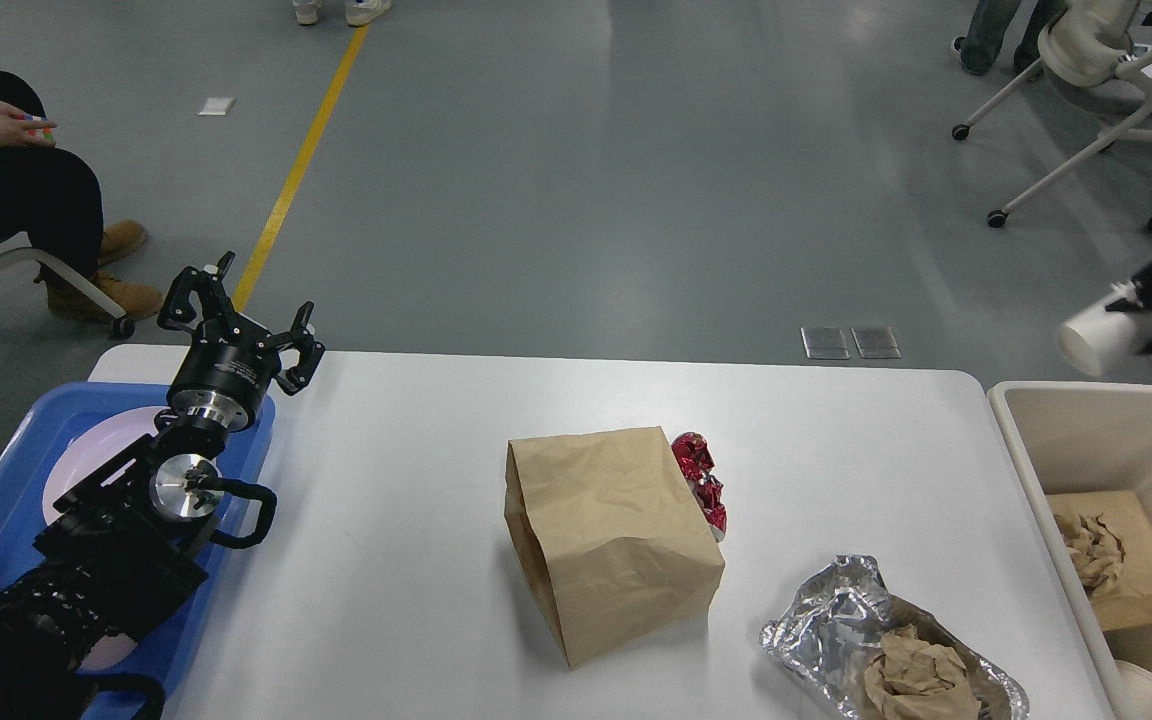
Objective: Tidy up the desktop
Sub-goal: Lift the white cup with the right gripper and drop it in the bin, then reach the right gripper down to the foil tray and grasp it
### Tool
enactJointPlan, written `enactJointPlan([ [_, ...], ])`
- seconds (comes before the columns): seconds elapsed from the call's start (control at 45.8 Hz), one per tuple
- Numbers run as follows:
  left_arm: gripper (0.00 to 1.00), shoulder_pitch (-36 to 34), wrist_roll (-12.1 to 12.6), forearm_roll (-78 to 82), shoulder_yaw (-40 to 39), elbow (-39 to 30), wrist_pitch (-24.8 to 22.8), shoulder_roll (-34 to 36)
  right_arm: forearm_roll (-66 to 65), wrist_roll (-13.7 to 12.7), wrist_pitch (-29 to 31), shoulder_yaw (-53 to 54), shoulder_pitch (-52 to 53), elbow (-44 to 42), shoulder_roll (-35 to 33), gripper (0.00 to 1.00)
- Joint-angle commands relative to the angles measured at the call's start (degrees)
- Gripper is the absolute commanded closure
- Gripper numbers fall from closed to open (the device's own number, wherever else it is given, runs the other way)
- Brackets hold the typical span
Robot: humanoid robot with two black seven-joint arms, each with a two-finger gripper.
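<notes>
While the right gripper [1151, 305] at the frame's right edge pinches a white paper cup [1091, 338] above the far rim of the cream bin [1021, 440], the left gripper [236, 305] hangs spread and empty at the left, over the blue tray [11, 500] with its pale plate [71, 470]. Between them stretches the desktop [406, 560]. Its remaining litter sits centre to lower right: a brown paper bag [611, 540] lying with its long axis toward the lower edge, red foil wrappers [701, 480] touching its right side, and a foil dish [836, 620] holding crumpled paper. The foil dish probably lies nearer the right arm.
</notes>
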Motion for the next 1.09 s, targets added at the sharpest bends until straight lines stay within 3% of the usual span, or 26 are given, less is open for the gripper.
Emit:
enactJointPlan([
  [0.0,0.04,0.01,0.0,0.0,0.0,-0.02,0.0,0.0,-0.02,0.34,-8.27,0.71,-11.26,-7.66,3.75,0.46],
  [0.044,0.04,0.01,0.0,0.0,0.0,-0.02,0.0,0.0,-0.02,0.43,-12.31,1.59,-14.6,-10.39,5.42,0.04],
  [0.066,0.03,-0.08,0.0,0.0,0.0,-0.02,0.0,0.0,0.07,0.43,-14.07,2.2,-16.27,-11.27,6.21,0.0],
  [0.262,0.03,-0.08,0.0,0.0,0.0,-0.02,0.0,0.0,-0.19,0.43,-18.4,3.79,-26.92,-14.88,10.96,0.0],
  [0.634,0.03,0.01,0.0,0.0,0.0,-0.02,0.0,0.0,-1.16,0.08,-17.61,3.0,-26.93,-15.06,14.83,0.0],
  [0.808,0.03,-0.08,0.0,0.0,0.0,-0.02,0.0,0.0,-1.33,0.08,-13.4,-4.63,-15.26,-4.62,13.34,0.0],
  [0.939,0.03,0.01,0.0,0.0,0.0,-0.02,0.0,0.0,-2.21,0.08,-7.86,-13.96,-0.67,7.34,13.6,0.0],
  [1.07,0.03,0.01,0.0,0.0,0.0,-0.02,-0.09,0.0,-6.34,-0.01,-0.31,-15.55,10.06,15.43,14.57,0.0],
])
